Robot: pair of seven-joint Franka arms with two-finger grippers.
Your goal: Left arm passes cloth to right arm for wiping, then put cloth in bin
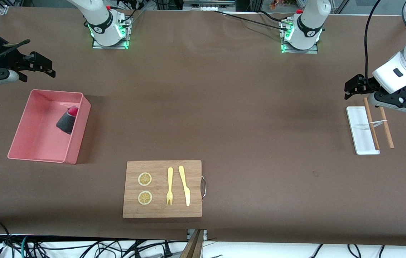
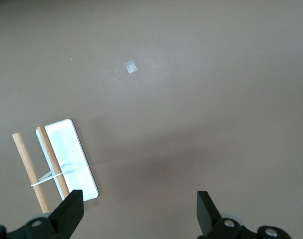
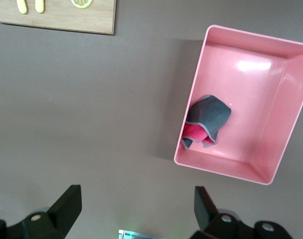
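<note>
The cloth (image 1: 67, 120) lies crumpled inside the bin (image 1: 27, 143), against the bin's wall on the left arm's side, dark grey face mostly outward with some pink-red showing. The right gripper (image 1: 38, 66) hangs empty with its fingers spread wide, in the air over bare table just past the bin's edge nearest the robots' bases. The left gripper (image 1: 355, 87) is also wide open and holds nothing, well apart from the bin at the left arm's end, above a white tray (image 1: 358, 130) with two banded wooden sticks (image 1: 378, 123)
</note>
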